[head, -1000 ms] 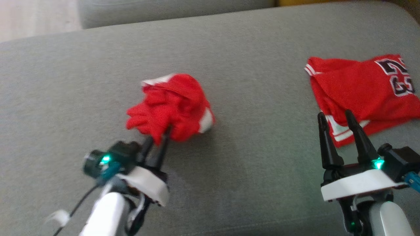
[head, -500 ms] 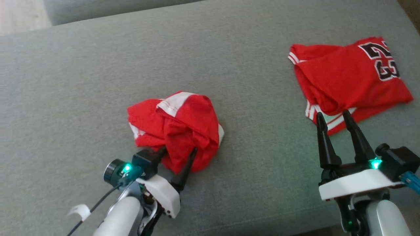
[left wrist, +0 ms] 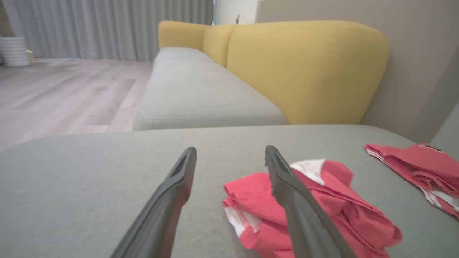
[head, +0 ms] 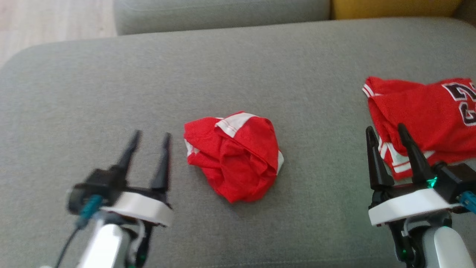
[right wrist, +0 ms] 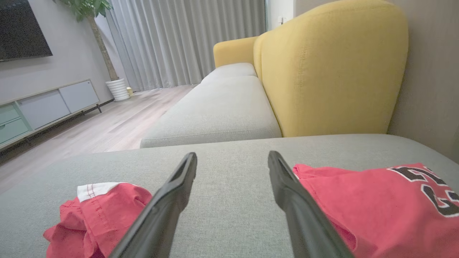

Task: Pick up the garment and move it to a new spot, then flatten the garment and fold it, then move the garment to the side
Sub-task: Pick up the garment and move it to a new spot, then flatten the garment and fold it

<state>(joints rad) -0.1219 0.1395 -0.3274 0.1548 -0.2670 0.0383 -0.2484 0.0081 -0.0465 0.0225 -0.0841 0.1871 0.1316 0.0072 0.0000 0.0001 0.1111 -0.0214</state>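
Garment (head: pixel 233 156) lay on the grey cushion (head: pixel 238 63), just right of the left gripper (head: pixel 152 134), not touching. Risk: pinching the heap could catch several layers, so it would not flatten. Red, white-trimmed, balled up. Both grippers gaped empty, the right gripper (head: pixel 385 128) beside a numbered jersey (head: pixel 427 111).

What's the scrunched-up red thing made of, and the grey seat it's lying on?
The scrunched red garment looks like thin, soft cloth, probably a matte knit: it bunches in loose folds and has a white stitched band. The grey seat cushion looks like woven upholstery fabric over padding: fine flecked texture, no shine, rounded edges.
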